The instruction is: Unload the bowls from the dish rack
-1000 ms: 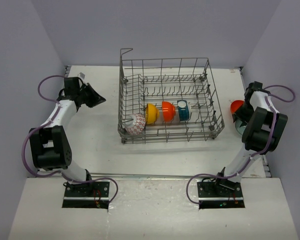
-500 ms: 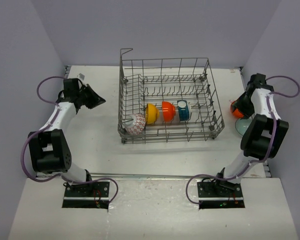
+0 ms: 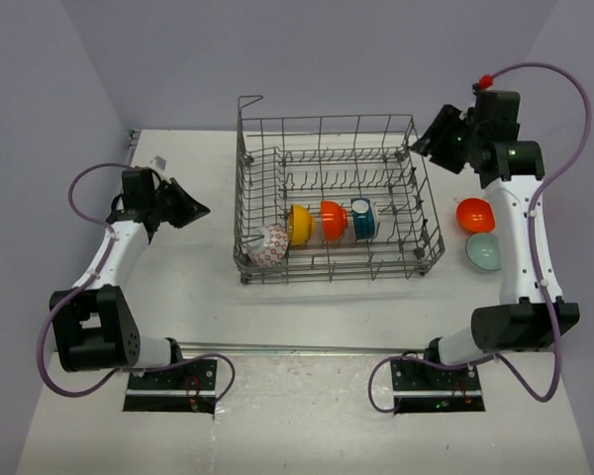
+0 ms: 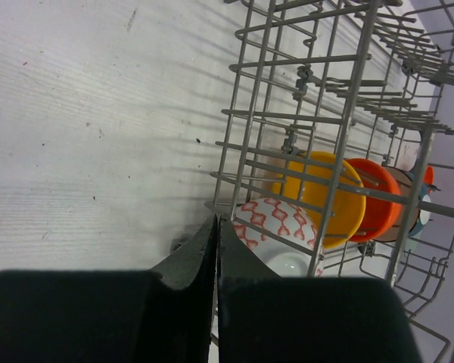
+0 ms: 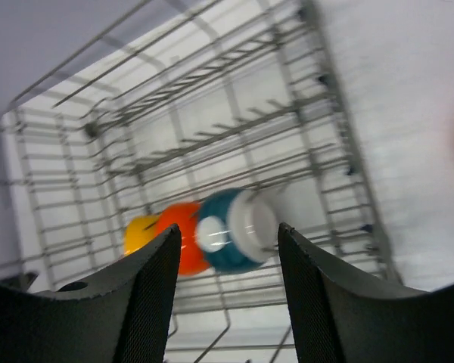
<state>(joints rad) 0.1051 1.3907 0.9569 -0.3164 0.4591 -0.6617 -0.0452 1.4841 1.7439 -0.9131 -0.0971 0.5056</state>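
The grey wire dish rack [image 3: 421, 213] stands mid-table. In it stand a white bowl with red pattern [image 3: 270, 245], a yellow bowl [image 3: 299, 224], an orange bowl [image 3: 333, 220] and a teal-blue bowl [image 3: 363, 219]. A second orange bowl [image 3: 474, 214] and a pale white-green bowl [image 3: 484, 251] lie on the table right of the rack. My left gripper [image 3: 200, 209] is shut and empty, left of the rack; its view [image 4: 216, 223] shows the patterned bowl [image 4: 276, 223] just ahead. My right gripper [image 3: 424, 139] is open and empty above the rack's far right corner, with the teal bowl [image 5: 227, 231] between its fingers in its view.
Grey walls close in the table on the left, right and back. The arm bases sit at the near edge. A purple cable loops beside each arm.
My right arm has let go of the orange bowl beside the pale bowl, lifted and swung left to the rack's far right corner. My left gripper has drifted slightly nearer.
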